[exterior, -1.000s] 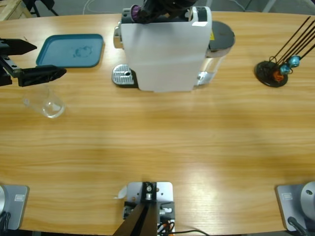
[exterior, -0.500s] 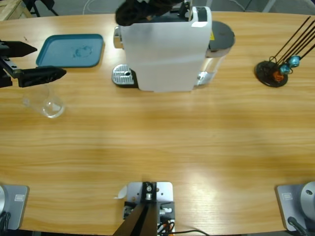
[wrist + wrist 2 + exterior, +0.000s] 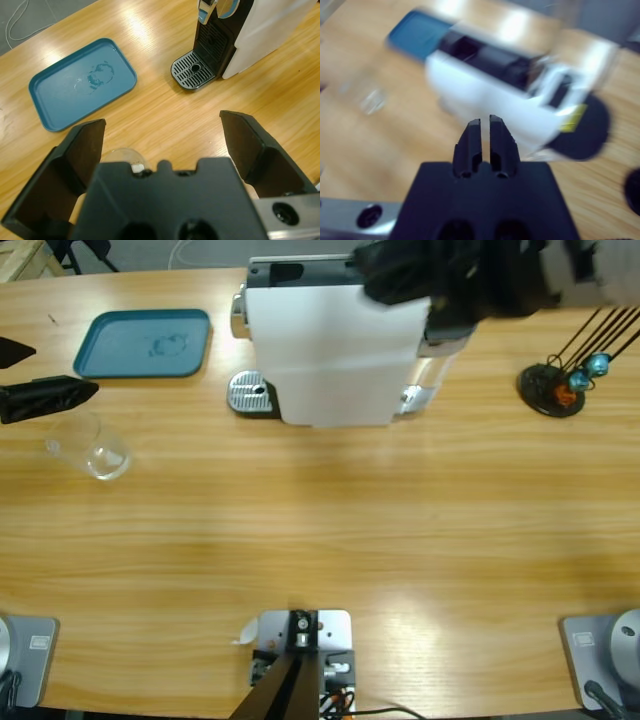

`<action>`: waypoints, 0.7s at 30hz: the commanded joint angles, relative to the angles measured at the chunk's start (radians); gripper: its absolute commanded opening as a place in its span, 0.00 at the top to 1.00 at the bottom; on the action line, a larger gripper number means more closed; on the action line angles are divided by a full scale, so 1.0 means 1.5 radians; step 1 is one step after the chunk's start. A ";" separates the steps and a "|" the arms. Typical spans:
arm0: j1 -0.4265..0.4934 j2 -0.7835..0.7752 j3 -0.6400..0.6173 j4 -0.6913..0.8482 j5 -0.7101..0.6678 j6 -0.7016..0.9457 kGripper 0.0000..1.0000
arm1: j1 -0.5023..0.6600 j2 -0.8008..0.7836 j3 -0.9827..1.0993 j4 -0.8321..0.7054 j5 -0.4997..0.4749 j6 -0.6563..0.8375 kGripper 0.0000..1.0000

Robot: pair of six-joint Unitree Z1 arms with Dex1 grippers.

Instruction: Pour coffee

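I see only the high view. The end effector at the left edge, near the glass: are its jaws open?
Observer: Yes. In the left wrist view the left end effector is wide open and holds nothing.
Operator: Is the glass between the jaws?
Observer: Only its rim shows, low by the end effector's body; it is not gripped.
Operator: And the one above the coffee machine?
Observer: The right end effector is shut, with nothing between its jaws.

Bright, even overhead light fills all three views. Pale glare streaks the wooden table in the left wrist view, which is sharp. The right wrist view smears the coffee machine with motion blur. Shadows are soft.
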 commanded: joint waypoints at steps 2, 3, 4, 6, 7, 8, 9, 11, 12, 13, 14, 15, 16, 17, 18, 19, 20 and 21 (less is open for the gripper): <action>0.005 -0.045 0.036 0.016 0.008 -0.021 0.01 | -0.069 0.078 -0.118 0.001 -0.188 0.145 1.00; 0.005 -0.045 0.036 0.016 0.008 -0.021 0.01 | -0.074 0.088 -0.132 0.000 -0.189 0.173 1.00; 0.005 -0.045 0.037 0.016 0.007 -0.021 0.01 | -0.079 0.097 -0.142 -0.007 -0.184 0.216 1.00; 0.005 -0.042 0.040 0.016 0.007 -0.021 0.01 | -0.086 0.105 -0.143 -0.026 -0.137 0.282 1.00; 0.005 -0.041 0.041 0.016 0.007 -0.021 0.01 | -0.086 0.106 -0.140 -0.027 -0.113 0.322 1.00; 0.005 -0.040 0.042 0.015 0.007 -0.021 0.02 | -0.085 0.105 -0.134 -0.027 -0.090 0.367 1.00; 0.005 -0.040 0.044 0.014 0.007 -0.021 0.02 | -0.082 0.105 -0.126 -0.027 -0.077 0.414 1.00; 0.005 -0.039 0.045 0.013 0.006 -0.022 0.02 | -0.081 0.105 -0.105 -0.027 -0.063 0.513 1.00; 0.005 -0.040 0.046 0.013 0.005 -0.021 0.02 | -0.081 0.104 -0.100 -0.027 -0.057 0.555 1.00; 0.005 -0.040 0.047 0.013 0.005 -0.022 0.02 | -0.081 0.104 -0.092 -0.039 -0.037 0.613 1.00; 0.005 -0.041 0.049 0.013 0.005 -0.022 0.02 | -0.080 0.105 -0.080 -0.062 -0.027 0.645 1.00; 0.005 -0.042 0.052 0.013 0.005 -0.022 0.02 | -0.077 0.107 -0.068 -0.092 -0.026 0.667 1.00; 0.005 -0.043 0.054 0.013 0.005 -0.022 0.03 | -0.076 0.112 -0.051 -0.134 -0.026 0.678 1.00; 0.005 -0.045 0.056 0.013 0.005 -0.022 0.03 | -0.075 0.120 -0.035 -0.182 -0.025 0.678 1.00; 0.005 -0.047 0.057 0.013 0.004 -0.022 0.03 | -0.075 0.128 -0.019 -0.231 -0.020 0.677 1.00; 0.005 -0.049 0.057 0.014 0.004 -0.022 0.03 | -0.075 0.138 -0.006 -0.274 -0.009 0.672 1.00; 0.005 -0.051 0.058 0.014 0.004 -0.022 0.03 | -0.075 0.151 0.002 -0.311 0.011 0.660 1.00; 0.005 -0.053 0.058 0.014 0.004 -0.022 0.03 | -0.075 0.165 0.011 -0.354 0.041 0.638 1.00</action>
